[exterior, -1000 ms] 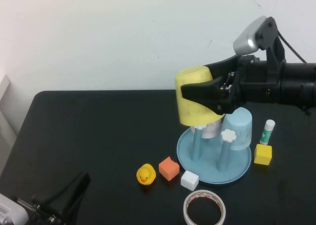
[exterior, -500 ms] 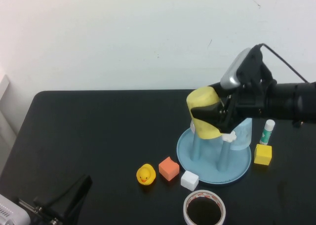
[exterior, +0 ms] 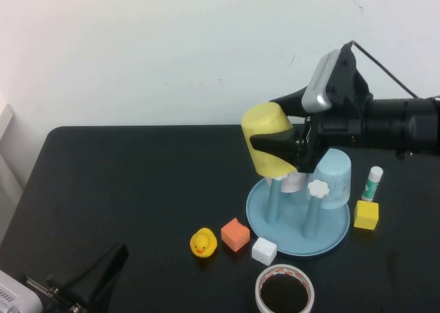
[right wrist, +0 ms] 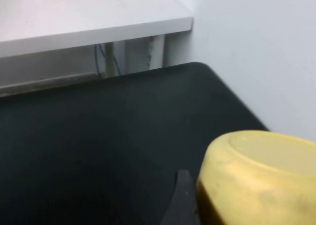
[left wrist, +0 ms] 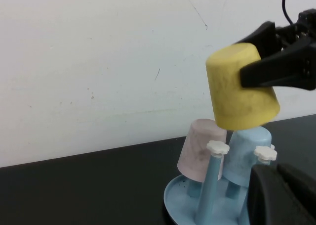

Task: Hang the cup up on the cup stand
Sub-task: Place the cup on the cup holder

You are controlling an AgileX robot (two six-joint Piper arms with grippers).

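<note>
- Since a moment ago the right end effector (exterior: 278, 142) has lifted the cup (exterior: 269, 139) up and leftward, clear of the pegs.
- The cup (upside down, tilted) is clamped between its black fingers, above the cup stand (exterior: 297, 232) on the worktop (exterior: 124, 182).
- The left end effector (exterior: 86, 280) sits raised at the near-left corner; whether it is parted or closed cannot be told.

The black table (exterior: 124, 189) is carrying the stand (exterior: 298, 241) under the right gripper's (exterior: 275, 143) jaws. Lying nearer the robot than those jaws — a duck (exterior: 203, 243), orange block (exterior: 235, 234), white block (exterior: 264, 250) and tape (exterior: 284, 289); behind them, a yellow block (exterior: 366, 214) and glue stick (exterior: 372, 183). The left gripper (exterior: 86, 278) is sitting at the near-left corner.
</note>
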